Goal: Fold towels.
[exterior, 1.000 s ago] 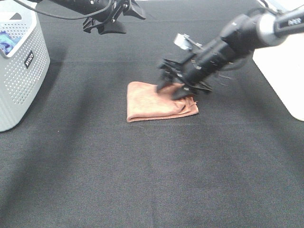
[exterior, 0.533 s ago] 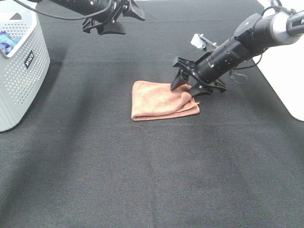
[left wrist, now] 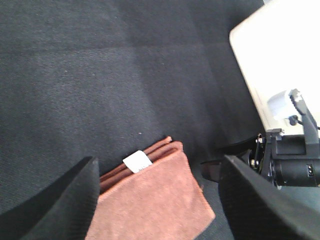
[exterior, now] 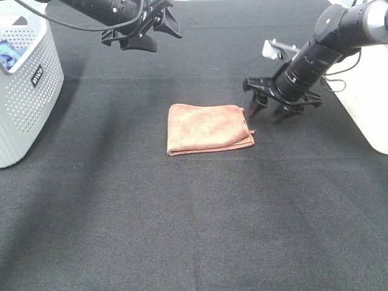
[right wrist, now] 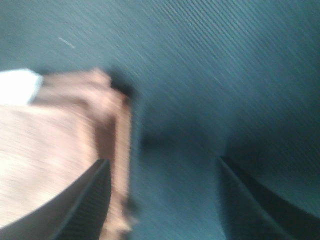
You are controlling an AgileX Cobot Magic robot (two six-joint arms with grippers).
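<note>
A folded orange-brown towel (exterior: pixel 208 128) lies flat on the black table, its white tag (left wrist: pixel 137 161) at one corner. My right gripper (exterior: pixel 268 113) is open and empty, just off the towel's right edge, fingertips near the cloth. In the right wrist view the towel (right wrist: pixel 55 145) is blurred beside one finger (right wrist: pixel 87 202). My left gripper (exterior: pixel 140 29) is open and empty, raised at the back left, far from the towel. Its wrist view looks down on the towel (left wrist: pixel 152 202) between its fingers (left wrist: pixel 60 200).
A white perforated basket (exterior: pixel 27 79) with something blue inside stands at the left edge. A white object (exterior: pixel 364 79) stands at the right edge, close behind my right arm. The black cloth table (exterior: pixel 194 230) spreads to the front.
My right gripper let go of the towel and drew back to the right, off the cloth. The towel settled flat in its fold. The left arm hardly moved.
</note>
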